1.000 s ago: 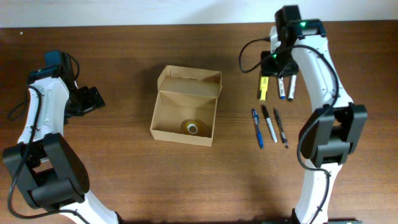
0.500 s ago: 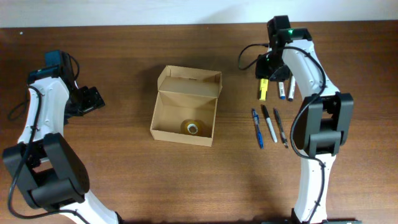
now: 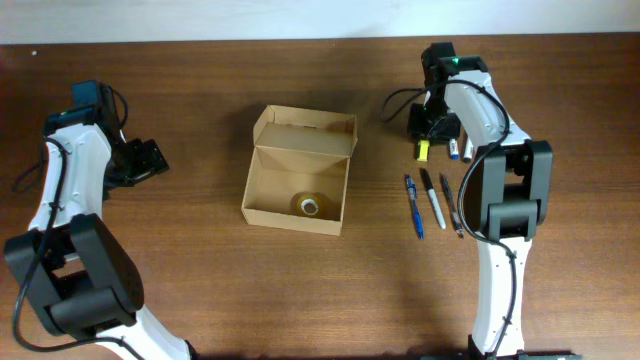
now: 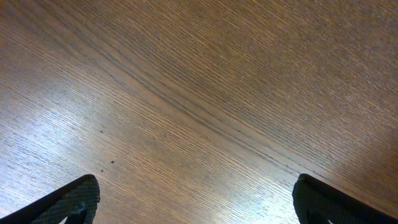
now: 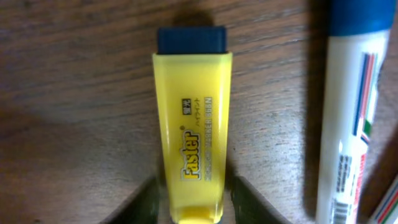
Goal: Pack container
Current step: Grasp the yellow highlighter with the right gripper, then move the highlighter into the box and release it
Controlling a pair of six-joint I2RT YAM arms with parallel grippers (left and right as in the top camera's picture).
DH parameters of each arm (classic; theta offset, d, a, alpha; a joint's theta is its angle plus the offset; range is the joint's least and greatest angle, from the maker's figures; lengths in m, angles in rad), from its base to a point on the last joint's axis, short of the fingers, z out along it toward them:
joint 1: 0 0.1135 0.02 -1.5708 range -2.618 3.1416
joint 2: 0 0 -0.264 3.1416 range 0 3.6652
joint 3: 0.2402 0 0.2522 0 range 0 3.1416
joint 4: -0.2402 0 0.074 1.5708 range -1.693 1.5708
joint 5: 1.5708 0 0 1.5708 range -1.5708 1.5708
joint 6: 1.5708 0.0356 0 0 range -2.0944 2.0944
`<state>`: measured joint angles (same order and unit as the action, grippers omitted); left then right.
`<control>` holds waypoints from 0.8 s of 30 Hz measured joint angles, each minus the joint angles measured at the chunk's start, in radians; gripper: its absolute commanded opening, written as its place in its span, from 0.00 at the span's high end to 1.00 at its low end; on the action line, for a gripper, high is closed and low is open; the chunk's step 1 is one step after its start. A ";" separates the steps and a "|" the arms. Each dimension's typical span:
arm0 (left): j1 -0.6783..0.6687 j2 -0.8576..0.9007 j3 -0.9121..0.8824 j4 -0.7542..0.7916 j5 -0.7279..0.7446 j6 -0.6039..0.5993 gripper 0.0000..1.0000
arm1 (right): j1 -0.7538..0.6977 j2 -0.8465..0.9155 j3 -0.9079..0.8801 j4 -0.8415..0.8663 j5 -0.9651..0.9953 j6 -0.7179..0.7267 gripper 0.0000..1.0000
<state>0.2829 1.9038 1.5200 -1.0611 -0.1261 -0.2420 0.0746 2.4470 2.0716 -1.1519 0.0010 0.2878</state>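
The tan cardboard container (image 3: 262, 190) stands open at the table's middle, its flap lid (image 3: 305, 135) folded back, with a yellow tape roll (image 3: 308, 206) inside. My right gripper (image 3: 424, 138) is down over a yellow highlighter (image 3: 423, 152) that lies on the table to the container's right. In the right wrist view its fingers (image 5: 194, 202) press close on both sides of the highlighter (image 5: 193, 118). My left gripper (image 3: 150, 160) is open and empty over bare wood at the far left, as the left wrist view (image 4: 196, 208) shows.
Two markers (image 3: 460, 150) lie just right of the highlighter; a white one with a blue cap (image 5: 348, 112) shows in the right wrist view. Three pens (image 3: 432, 200) lie in a row below them, right of the container.
My right gripper has moved straight down onto the yellow highlighter. The left arm, container and pens have not moved.
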 measured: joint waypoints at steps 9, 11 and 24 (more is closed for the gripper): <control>0.000 0.000 0.000 0.000 0.000 0.000 0.00 | 0.000 0.000 0.002 -0.023 0.002 0.000 0.96; 0.000 0.000 0.000 0.000 0.000 0.000 0.00 | 0.000 0.000 0.007 -0.051 0.002 -0.001 0.96; 0.000 0.000 0.000 0.000 0.000 0.000 0.00 | 0.042 -0.107 0.396 -0.323 -0.055 -0.166 0.96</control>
<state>0.2829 1.9038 1.5200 -1.0611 -0.1261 -0.2420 0.1162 2.3402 2.4676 -1.4746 -0.0540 0.1223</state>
